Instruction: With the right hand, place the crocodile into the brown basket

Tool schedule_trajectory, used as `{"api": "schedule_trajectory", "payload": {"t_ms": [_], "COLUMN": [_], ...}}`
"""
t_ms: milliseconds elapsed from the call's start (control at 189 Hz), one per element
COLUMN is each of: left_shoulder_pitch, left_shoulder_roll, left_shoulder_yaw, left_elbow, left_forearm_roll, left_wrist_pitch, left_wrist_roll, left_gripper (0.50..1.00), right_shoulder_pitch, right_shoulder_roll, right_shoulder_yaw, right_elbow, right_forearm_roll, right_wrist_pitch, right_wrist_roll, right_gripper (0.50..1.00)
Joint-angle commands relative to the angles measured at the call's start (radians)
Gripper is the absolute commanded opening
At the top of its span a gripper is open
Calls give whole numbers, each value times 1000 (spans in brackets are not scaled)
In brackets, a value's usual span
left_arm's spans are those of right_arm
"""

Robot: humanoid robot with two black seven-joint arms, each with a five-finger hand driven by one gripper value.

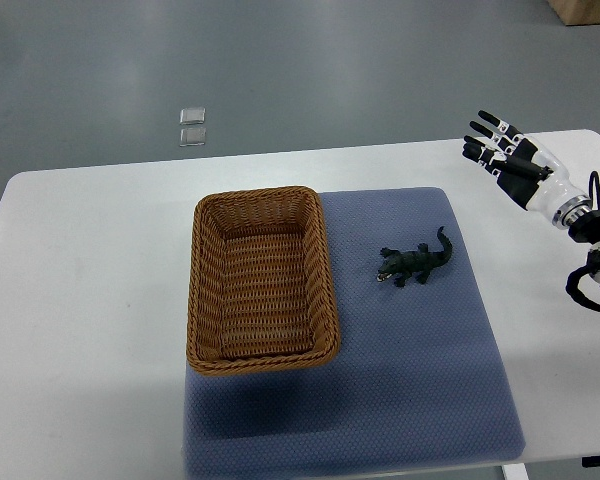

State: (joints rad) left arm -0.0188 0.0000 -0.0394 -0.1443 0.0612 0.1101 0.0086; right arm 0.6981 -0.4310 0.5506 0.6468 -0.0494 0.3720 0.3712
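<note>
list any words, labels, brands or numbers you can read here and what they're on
No readable text anywhere.
The brown basket, crocodile, blue mat, white table and right hand carry no visible print.
Two small square tiles on the floor are too small to tell.

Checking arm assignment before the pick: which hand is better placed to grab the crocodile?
Right. The open right hand is over the right edge of the table, nearest the crocodile, which lies on the blue mat right of the brown basket. No left hand is in view.
</note>
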Motion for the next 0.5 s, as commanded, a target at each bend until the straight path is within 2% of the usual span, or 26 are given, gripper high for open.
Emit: {"api": "schedule_trajectory", "payload": {"t_ms": [0,497], "left_shoulder_pitch": [-1,0], "left_shoulder_roll": [0,0], "left_shoulder_yaw": [1,-2], "left_elbow": [2,-3], "left_forearm_roll": [0,0], "left_wrist_pitch": [0,-1], "left_wrist_roll": [1,1], "left_gripper": [1000,1000], "right_shoulder_pitch": [1,1], "right_shoulder_roll": [0,0], "right_shoulder_yaw": [0,2], "right_elbow": [1,1], "right_forearm_roll": [0,0], "right_wrist_pitch": [1,5], "right_wrist_roll": [0,0], "right_gripper": [928,928]}}
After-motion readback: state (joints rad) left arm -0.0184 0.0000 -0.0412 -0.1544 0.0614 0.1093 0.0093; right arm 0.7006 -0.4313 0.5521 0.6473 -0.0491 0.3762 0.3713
